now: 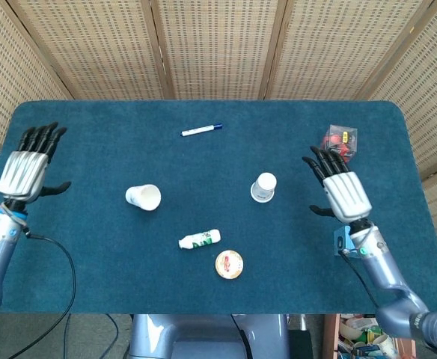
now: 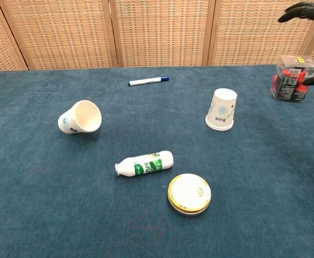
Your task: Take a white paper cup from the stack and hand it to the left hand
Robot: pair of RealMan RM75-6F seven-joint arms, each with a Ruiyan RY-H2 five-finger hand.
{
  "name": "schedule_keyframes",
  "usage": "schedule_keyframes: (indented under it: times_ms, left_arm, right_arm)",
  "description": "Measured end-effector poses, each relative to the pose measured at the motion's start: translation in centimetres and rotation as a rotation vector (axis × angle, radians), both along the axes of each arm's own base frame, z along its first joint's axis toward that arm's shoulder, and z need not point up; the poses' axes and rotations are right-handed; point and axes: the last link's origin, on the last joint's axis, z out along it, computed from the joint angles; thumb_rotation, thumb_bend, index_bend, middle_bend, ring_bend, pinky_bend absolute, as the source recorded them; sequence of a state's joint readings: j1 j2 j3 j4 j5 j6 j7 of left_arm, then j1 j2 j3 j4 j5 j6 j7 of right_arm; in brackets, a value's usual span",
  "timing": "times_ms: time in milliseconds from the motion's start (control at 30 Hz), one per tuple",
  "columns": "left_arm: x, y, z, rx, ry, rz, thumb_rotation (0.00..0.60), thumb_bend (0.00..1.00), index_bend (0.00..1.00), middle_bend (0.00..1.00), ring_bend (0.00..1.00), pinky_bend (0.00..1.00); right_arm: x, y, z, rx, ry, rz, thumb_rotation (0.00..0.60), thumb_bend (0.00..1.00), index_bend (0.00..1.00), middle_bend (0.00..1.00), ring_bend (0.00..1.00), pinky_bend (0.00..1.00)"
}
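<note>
One white paper cup [image 1: 144,197] [image 2: 80,117] lies on its side left of the table's middle, its mouth turned toward the front. A second white cup [image 1: 263,187] [image 2: 221,109] stands upside down right of the middle. My left hand [image 1: 27,167] hovers open at the table's left edge, well apart from the tipped cup. My right hand [image 1: 340,187] is open at the right, fingers spread, clear of the upturned cup; only its fingertips [image 2: 302,9] show in the chest view.
A blue-capped marker [image 1: 201,130] lies at the back centre. A small white bottle [image 1: 200,239] and a round yellow-rimmed lid [image 1: 229,264] lie near the front. A clear box of red items [image 1: 337,145] sits at the back right, and a light blue block [image 1: 341,241] by my right wrist.
</note>
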State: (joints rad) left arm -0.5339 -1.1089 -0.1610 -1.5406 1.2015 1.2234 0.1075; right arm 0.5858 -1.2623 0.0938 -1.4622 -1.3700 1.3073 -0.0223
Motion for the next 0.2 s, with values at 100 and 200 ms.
schedule_keyframes:
  times_ms: [100,200]
  left_arm:
    - [-2.1,-3.3,0.6,0.056,-0.026,0.051,0.6,0.2,0.0,0.0,0.0,0.0]
    - [-3.7,-6.5,0.5,0.096,-0.018,0.102,0.6,0.2,0.0,0.0,0.0,0.0]
  right_arm:
    - [-2.5,2.6,1.5,-0.052,0.016,-0.007,0.6,0.0,0.09,0.0,0.0,0.0]
    - [-4.7,5.2,2.6,-0.077,0.025,-0.032,0.6,0.0,0.06,0.0,0.0,0.0]
